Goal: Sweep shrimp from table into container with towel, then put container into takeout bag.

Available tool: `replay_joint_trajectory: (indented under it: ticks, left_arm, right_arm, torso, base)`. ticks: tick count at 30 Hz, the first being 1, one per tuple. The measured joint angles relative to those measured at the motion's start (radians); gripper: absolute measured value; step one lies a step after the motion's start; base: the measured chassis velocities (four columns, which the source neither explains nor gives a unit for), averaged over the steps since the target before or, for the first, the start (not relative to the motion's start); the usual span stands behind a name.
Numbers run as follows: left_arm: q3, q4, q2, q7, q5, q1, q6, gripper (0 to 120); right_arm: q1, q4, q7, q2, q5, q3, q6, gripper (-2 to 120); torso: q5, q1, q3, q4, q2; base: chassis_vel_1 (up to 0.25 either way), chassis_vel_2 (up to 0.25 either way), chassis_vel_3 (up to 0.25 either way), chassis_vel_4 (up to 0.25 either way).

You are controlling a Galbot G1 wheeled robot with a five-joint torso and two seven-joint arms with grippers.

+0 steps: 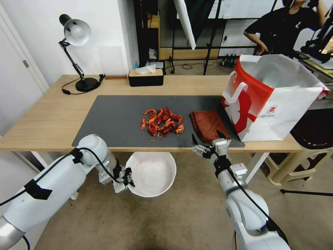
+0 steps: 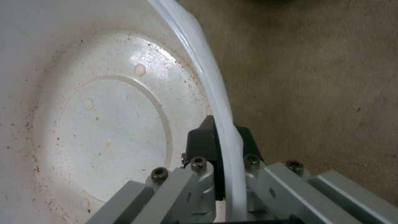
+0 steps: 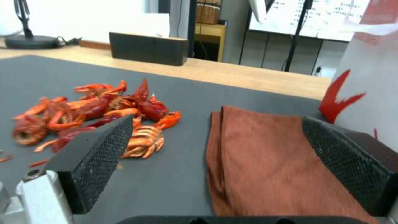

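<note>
Jaws wide open on right gripper [image 1: 207, 139], hanging at the table [image 1: 48, 121] edge just short of the towel [image 1: 209, 125]; shrimp [image 1: 162, 122] heap beside it on mat [image 1: 114, 121], takeout bag [image 1: 274, 97] beyond.

Left wrist: left gripper [image 2: 224, 140] clamped on container [image 2: 104, 118] rim, bowl empty, just specks.

Right wrist: towel [image 3: 265, 161] lies between the pads [image 3: 99, 152], untouched.

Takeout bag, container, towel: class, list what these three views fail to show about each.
- Takeout bag: its inside bottom, hidden by its own walls in the head view.
- Container: its underside; held below the table edge by the left gripper.
- Towel: near edge, covered by the right gripper.
</note>
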Motion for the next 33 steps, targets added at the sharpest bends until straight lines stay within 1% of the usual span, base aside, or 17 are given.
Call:
replay_joint_trajectory:
  ticks: [2, 4, 5, 8, 10, 11, 13, 14, 15, 17, 18, 21, 22, 26, 33]
  left_arm:
    - [0.000, 0.001, 0.002, -0.001, -0.004, 0.000, 0.000, 0]
    - [-0.001, 0.004, 0.006, -0.002, -0.010, -0.003, 0.000, 0]
    - [-0.001, 0.004, 0.006, -0.002, -0.010, -0.003, 0.000, 0]
    - [-0.003, 0.005, 0.008, -0.003, -0.014, -0.005, 0.000, 0]
    - [-0.003, 0.005, 0.008, -0.003, -0.014, -0.005, 0.000, 0]
    - [-0.003, 0.006, 0.009, -0.003, -0.016, -0.005, 0.000, 0]
    - [-0.003, 0.009, 0.009, -0.003, -0.020, -0.005, 0.001, 0]
    - [-0.003, 0.009, 0.009, -0.003, -0.020, -0.005, 0.001, 0]
    - [-0.003, 0.014, 0.009, -0.003, -0.026, -0.005, 0.001, 0]
    - [-0.004, 0.017, 0.012, -0.004, -0.032, -0.004, 0.001, 0]
    - [-0.004, 0.017, 0.012, -0.004, -0.032, -0.004, 0.001, 0]
    - [-0.004, 0.019, 0.016, -0.005, -0.037, -0.005, 0.002, 0]
    - [-0.004, 0.019, 0.016, -0.005, -0.037, -0.005, 0.002, 0]
    - [-0.005, 0.019, 0.018, -0.009, -0.042, -0.001, 0.002, 0]
    - [-0.006, 0.020, 0.020, -0.015, -0.043, 0.005, 0.002, 0]
  right_arm:
    - [0.020, -0.013, 0.006, -0.009, 0.001, -0.006, -0.009, 100]
    - [0.079, -0.047, 0.035, -0.028, 0.009, -0.022, -0.049, 100]
    - [0.079, -0.047, 0.035, -0.028, 0.009, -0.022, -0.049, 100]
    - [0.147, -0.077, 0.104, -0.044, 0.036, -0.038, -0.120, 100]
    - [0.159, -0.081, 0.121, -0.046, 0.047, -0.040, -0.137, 100]
    - [0.187, -0.092, 0.167, -0.051, 0.084, -0.044, -0.182, 100]
    - [0.214, -0.103, 0.214, -0.054, 0.130, -0.047, -0.224, 100]
    - [0.214, -0.103, 0.214, -0.054, 0.130, -0.047, -0.224, 100]
    - [0.233, -0.115, 0.255, -0.057, 0.176, -0.048, -0.258, 100]
    - [0.252, -0.126, 0.292, -0.060, 0.228, -0.047, -0.299, 100]
    - [0.252, -0.126, 0.292, -0.060, 0.228, -0.047, -0.299, 100]
    - [0.270, -0.136, 0.319, -0.064, 0.274, -0.044, -0.343, 100]
    - [0.270, -0.136, 0.319, -0.064, 0.274, -0.044, -0.343, 100]
    - [0.286, -0.149, 0.336, -0.071, 0.294, -0.044, -0.389, 100]
    - [0.296, -0.163, 0.347, -0.071, 0.317, -0.043, -0.429, 100]
  torso:
    - [0.0000, 0.000, 0.000, 0.0000, 0.000]
    - [0.0000, 0.000, 0.000, -0.0001, 0.000]
    - [0.0000, 0.000, 0.000, -0.0001, 0.000]
    - [0.0000, 0.000, 0.000, 0.0000, 0.000]
    - [0.0000, 0.000, 0.000, -0.0001, 0.000]
    - [0.0000, 0.000, 0.000, 0.0000, 0.000]
    - [-0.0002, 0.000, 0.000, 0.0000, 0.000]
    - [-0.0002, 0.000, 0.000, 0.0000, 0.000]
    - [-0.0001, 0.000, 0.000, 0.0000, 0.000]
    - [-0.0001, 0.000, 0.000, -0.0001, 0.000]
    - [-0.0001, 0.000, 0.000, -0.0001, 0.000]
    - [-0.0001, 0.000, 0.000, 0.0000, 0.000]
    - [-0.0001, 0.000, 0.000, 0.0000, 0.000]
    - [-0.0001, 0.000, 0.000, -0.0001, 0.000]
    - [-0.0001, 0.000, 0.000, -0.0001, 0.000]
  base:
    - [0.000, 0.000, 0.000, 0.000]
    - [0.000, 0.000, 0.000, 0.000]
    - [0.000, 0.000, 0.000, 0.000]
    - [0.000, 0.000, 0.000, 0.000]
    - [0.000, 0.000, 0.000, 0.000]
    - [0.000, 0.000, 0.000, 0.000]
    - [0.000, 0.000, 0.000, 0.000]
    - [0.000, 0.000, 0.000, 0.000]
    - [0.000, 0.000, 0.000, 0.000]
    - [0.000, 0.000, 0.000, 0.000]
    - [0.000, 0.000, 0.000, 0.000]
    - [0.000, 0.000, 0.000, 0.000]
    - [0.000, 0.000, 0.000, 0.000]
    - [0.000, 0.000, 0.000, 0.000]
    - [0.000, 0.000, 0.000, 0.000]
